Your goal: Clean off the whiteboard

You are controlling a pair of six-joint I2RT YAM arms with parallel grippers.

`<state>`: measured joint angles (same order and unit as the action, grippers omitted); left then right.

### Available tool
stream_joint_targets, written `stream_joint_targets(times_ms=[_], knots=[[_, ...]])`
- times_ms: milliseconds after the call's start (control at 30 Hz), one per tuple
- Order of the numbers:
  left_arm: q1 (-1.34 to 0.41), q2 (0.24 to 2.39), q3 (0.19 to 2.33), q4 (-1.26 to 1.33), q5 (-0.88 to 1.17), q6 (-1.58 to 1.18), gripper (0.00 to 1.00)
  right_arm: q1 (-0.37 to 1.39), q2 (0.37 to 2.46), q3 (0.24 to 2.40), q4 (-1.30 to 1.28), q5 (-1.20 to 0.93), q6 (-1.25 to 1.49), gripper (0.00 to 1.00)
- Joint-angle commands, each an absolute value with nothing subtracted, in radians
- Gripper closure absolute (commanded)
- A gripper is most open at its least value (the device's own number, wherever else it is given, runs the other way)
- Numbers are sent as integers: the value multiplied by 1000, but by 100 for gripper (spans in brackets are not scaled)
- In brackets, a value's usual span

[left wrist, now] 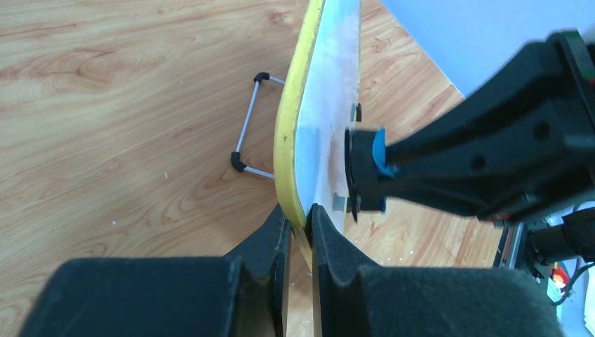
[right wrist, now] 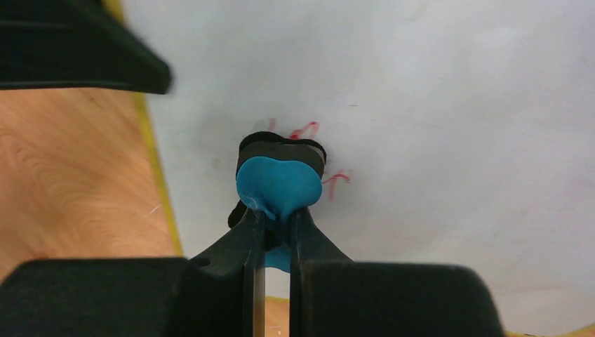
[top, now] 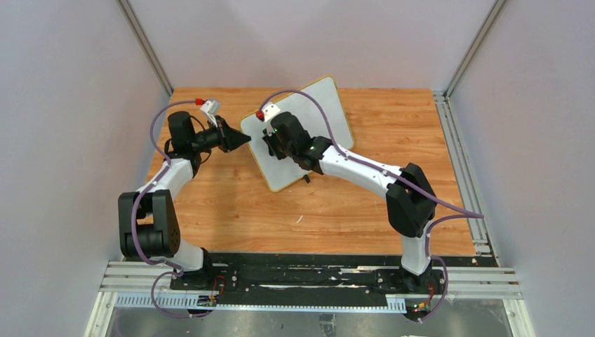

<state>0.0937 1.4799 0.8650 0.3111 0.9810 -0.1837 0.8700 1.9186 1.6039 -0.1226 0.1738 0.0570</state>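
Note:
The whiteboard [top: 309, 130] with its thin yellow frame stands tilted on a wire stand in the middle of the table. My left gripper [top: 245, 140] is shut on the board's left yellow edge [left wrist: 289, 161]. My right gripper [right wrist: 275, 217] is shut on a small blue eraser [right wrist: 279, 186] with a black felt face, pressed against the white surface [right wrist: 435, 119]. Faint red marks [right wrist: 337, 179] show just beside the eraser. In the left wrist view the eraser [left wrist: 366, 172] touches the board's face [left wrist: 326, 105] from the right.
The wire stand [left wrist: 247, 133] with black feet props the board from behind on the wooden table [top: 231, 203]. Grey walls with metal corner posts close in the back and sides. The arm bases sit on a black rail at the near edge.

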Motion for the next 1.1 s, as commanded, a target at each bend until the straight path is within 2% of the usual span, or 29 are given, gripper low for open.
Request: stream_joint_targets(times_ms=[0,433,833,1067], knots=[[90,1468,879,313,954,-100,100,920,1942,1626,-102,162,72,99],[90,1459,875,303,952,-91,100,843,2003,1657,-120,228,26,99],[89,1463,878,295,951,-83,100,703,1900,1595,-116,243,14,99],[89,1466,881,295,947,-84,100,721,1943,1676,-146,187,28,99]])
